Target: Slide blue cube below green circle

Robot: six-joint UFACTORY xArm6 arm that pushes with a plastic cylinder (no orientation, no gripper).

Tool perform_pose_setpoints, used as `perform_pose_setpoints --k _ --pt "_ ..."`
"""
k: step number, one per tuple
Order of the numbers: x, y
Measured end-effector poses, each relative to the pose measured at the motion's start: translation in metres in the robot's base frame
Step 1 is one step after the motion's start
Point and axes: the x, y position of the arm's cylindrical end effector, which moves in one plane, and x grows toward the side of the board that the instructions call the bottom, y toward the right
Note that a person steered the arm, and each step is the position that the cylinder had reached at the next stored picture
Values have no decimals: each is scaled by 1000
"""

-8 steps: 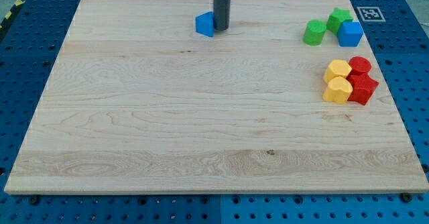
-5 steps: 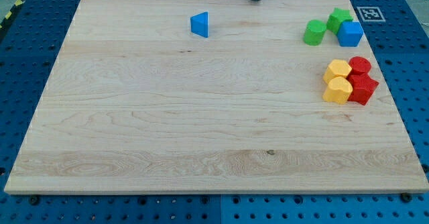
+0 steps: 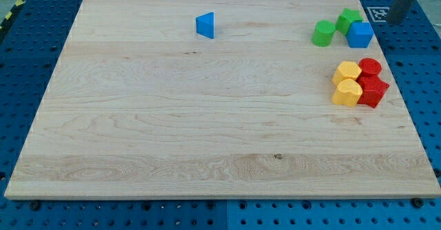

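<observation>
So our tip (image 3: 395, 23) sits off the desk (image 3: 207, 120) at the view's top right, right of the blue cube (image 3: 360, 34). No pincer on this rig, just a rod. The cube's touching the green star (image 3: 349, 18), the green circle (image 3: 322, 34) just left of both.

I have a single camera looking down at a slant from the near side, far enough back to frame the whole wooden counter (image 3: 207, 120) with blue pegboard (image 3: 27, 65) showing around every edge.
</observation>
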Motion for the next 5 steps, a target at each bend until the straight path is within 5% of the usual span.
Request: perform_pose_setpoints --k 2,5 --pt "84 -85" --pt "27 6"
